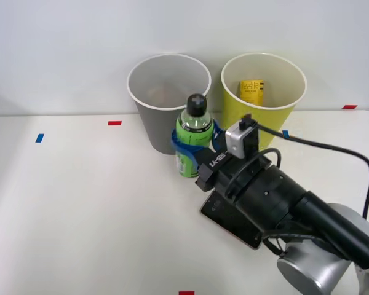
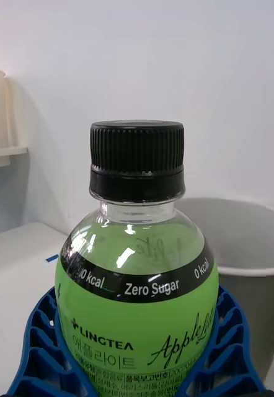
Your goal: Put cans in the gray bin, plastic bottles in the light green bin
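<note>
Now | hand [image 1: 194,146] clamped round bottle [image 1: 194,135], upright above table [image 1: 80,209] | gray bin [image 1: 167,98] just behind it, green bin [image 1: 264,98] beyond-right holding yellow item [image 1: 252,91] | bottle not yet binned

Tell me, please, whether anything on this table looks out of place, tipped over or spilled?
Nothing stands out. The small green-labelled plastic bottle with black cap is held upright between the blue ribbed fingers of the right tool, cap on, nothing spilled. The round gray plastic bin and the round yellow-green plastic bin stand upright behind it.
</note>
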Robot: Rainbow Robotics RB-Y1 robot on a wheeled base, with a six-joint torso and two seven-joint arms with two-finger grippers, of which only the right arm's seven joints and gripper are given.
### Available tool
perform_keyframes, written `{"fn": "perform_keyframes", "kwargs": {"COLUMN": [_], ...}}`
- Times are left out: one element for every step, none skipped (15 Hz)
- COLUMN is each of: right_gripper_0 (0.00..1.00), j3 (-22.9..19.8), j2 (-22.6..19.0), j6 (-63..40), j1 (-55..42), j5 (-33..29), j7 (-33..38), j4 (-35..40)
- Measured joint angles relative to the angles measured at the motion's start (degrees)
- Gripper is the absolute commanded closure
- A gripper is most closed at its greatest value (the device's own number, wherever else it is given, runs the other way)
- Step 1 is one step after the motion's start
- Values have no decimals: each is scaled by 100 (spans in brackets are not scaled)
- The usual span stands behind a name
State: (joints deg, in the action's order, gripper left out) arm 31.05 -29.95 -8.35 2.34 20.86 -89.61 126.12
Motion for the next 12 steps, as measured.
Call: {"fn": "perform_keyframes", "kwargs": {"right_gripper_0": [100, 100, 100, 100, 100, 100, 100, 100, 100, 100, 100, 100], "j3": [-221, -430, -628, -789, -933, -1104, -1300, -1483, -1685, -1899, -2125, -2345], "j2": [-18, -28, -33, -34, -26, -2, 63, 155, 256, 356, 459, 576], "j6": [-278, -486, -593, -631, -653, -697, -827, -1004, -1286, -1567, -1861, -2117], "j1": [-26, -37, -36, -16, 42, 133, 236, 352, 486, 629, 775, 934], "j5": [73, 283, 536, 720, 824, 870, 897, 915, 929, 945, 964, 982], "j7": [42, 81, 99, 99, 101, 111, 116, 117, 118, 123, 134, 145], "j4": [308, 554, 729, 841, 868, 876, 879, 880, 880, 881, 880, 855]}}
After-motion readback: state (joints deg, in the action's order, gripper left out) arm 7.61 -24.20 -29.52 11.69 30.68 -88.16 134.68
